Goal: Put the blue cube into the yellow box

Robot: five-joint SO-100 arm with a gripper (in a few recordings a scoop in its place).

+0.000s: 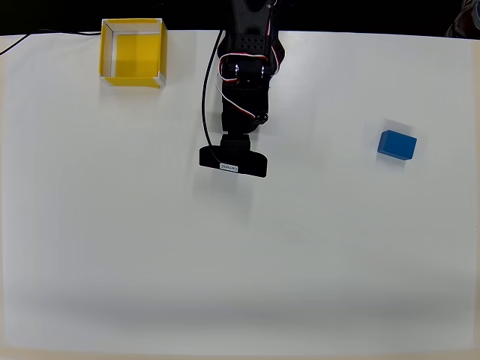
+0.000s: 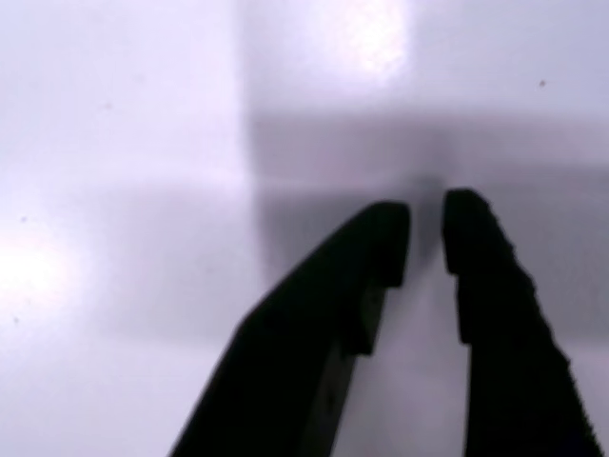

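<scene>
Gripper (image 2: 425,224) sits nearly closed in the wrist view: two black fingers (image 2: 495,286) with only a thin sliver of gap at the tips, nothing between them. Right finger has a ridged outer edge, left one a stepped notch near its tip. Below them is bare white table (image 2: 114,143), with the fingers' soft shadow and a couple of glare patches. Wrist picture is blurry, so whether the tips touch the surface is hard to say; probably hovering just above it.

Overhead view: black arm (image 1: 244,75) reaches in from the top edge, roughly at centre, pointing down the picture. Red and white wires loop around its upper joint, and a black cable (image 1: 204,90) runs down its left side. Lowest part seen from above is a wide black camera module (image 1: 232,161) with a small white label; it covers the fingers from this angle.

Blue cube (image 1: 396,144) lies on the table to the right of the arm, well apart from it, slightly rotated, resting flat, faint shadow around it. Nothing touches it.

Yellow box (image 1: 133,51) sits at top left of the overhead view, near the table's far edge, open top up, pale thin wall edges, yellow floor, nothing inside. Well apart from the arm and far across the table from the cube, with the arm between the two.

Thin dark cable (image 1: 30,36) crosses the top left corner.
</scene>
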